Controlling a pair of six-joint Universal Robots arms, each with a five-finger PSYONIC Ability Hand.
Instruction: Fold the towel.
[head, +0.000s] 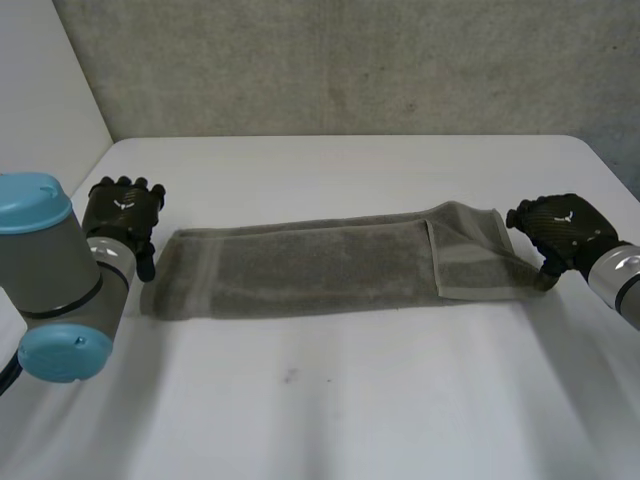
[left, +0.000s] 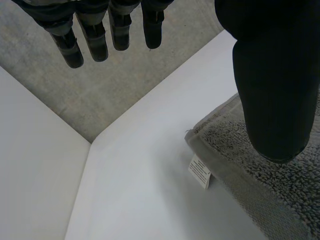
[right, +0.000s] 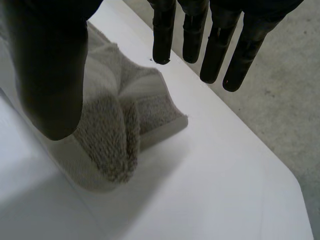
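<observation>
Grey towel (head: 320, 265) lies stretched left-to-right across the white table (head: 350, 400), right end flapped over. Left hand (head: 122, 212) and right hand (head: 562, 230) sit at its ends, fingers straight, gripping nothing.

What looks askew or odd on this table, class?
The towel lies flat except its end by the right hand: a flap is folded back crookedly, its edges not matching the strip's, and the corner is bunched.
</observation>
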